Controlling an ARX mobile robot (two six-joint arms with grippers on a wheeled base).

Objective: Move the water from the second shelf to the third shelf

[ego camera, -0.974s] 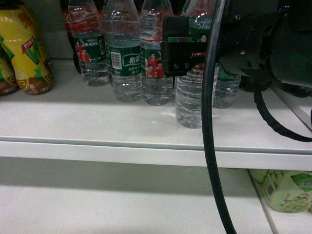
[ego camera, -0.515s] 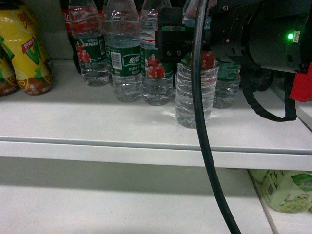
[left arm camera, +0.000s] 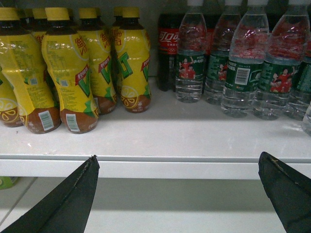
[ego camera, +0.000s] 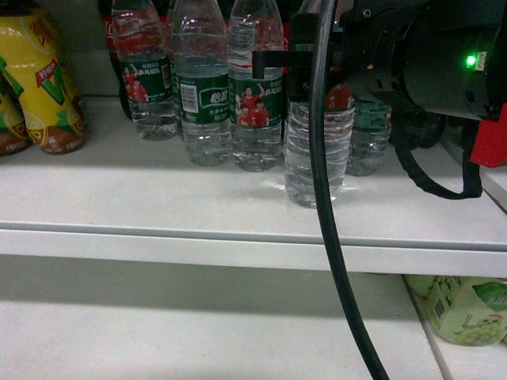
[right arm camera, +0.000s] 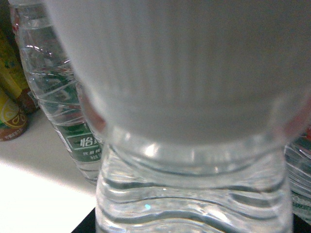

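A clear ribbed water bottle (ego camera: pixel 301 158) stands at the front of the white shelf (ego camera: pixel 158 198), ahead of several like it with green labels (ego camera: pixel 255 111). My right gripper (ego camera: pixel 305 75) is shut on its upper body at label height. In the right wrist view that bottle (right arm camera: pixel 194 194) fills the frame, and only dark slivers of the fingers (right arm camera: pixel 83 225) show beside it. My left gripper (left arm camera: pixel 177 160) hangs open and empty in front of the shelf edge (left arm camera: pixel 160 167), below the rows of bottles.
Yellow drink bottles (ego camera: pixel 40 87) crowd the left of the same shelf, with dark cola bottles (left arm camera: pixel 167 48) behind the water. The arm's black cable (ego camera: pixel 337 261) hangs across the front. A lower shelf (ego camera: pixel 158 324) holds a pale green bottle (ego camera: pixel 467 309) at far right.
The right gripper shifted left over the front bottle, then its near finger slid right against the bottle's side. The bottle has stayed on the shelf.
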